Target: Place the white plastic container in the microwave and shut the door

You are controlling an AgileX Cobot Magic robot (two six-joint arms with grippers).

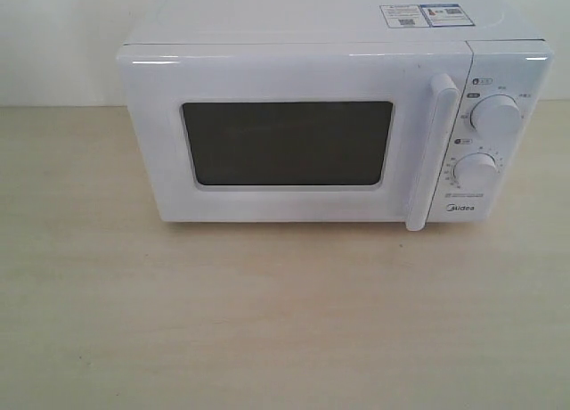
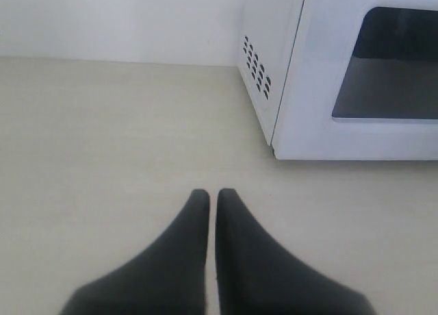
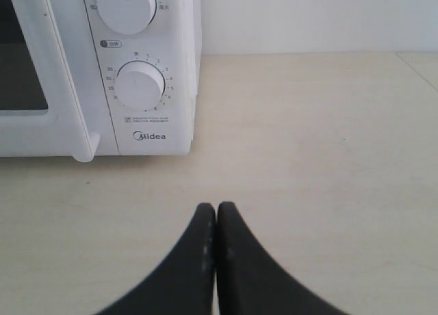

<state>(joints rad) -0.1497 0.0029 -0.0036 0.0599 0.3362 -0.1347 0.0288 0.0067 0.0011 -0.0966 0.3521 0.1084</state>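
Note:
The white Midea microwave (image 1: 329,125) stands at the back of the pale wooden table. Its door (image 1: 285,143) with the dark window is closed, the vertical bar handle (image 1: 431,151) at its right. Two round dials (image 1: 496,114) sit on the right panel. The white plastic container shows in no view. My left gripper (image 2: 213,193) is shut with nothing in it, low over the table, off the microwave's (image 2: 342,75) vented left side. My right gripper (image 3: 216,207) is shut and empty, in front of the dial panel (image 3: 140,85). Neither gripper appears in the exterior view.
Bare pale tabletop (image 1: 267,321) stretches in front of the microwave and to both sides. A white wall (image 1: 53,36) rises behind. Stickers (image 1: 426,15) lie on the microwave's top. Vent holes (image 2: 256,66) mark its left side.

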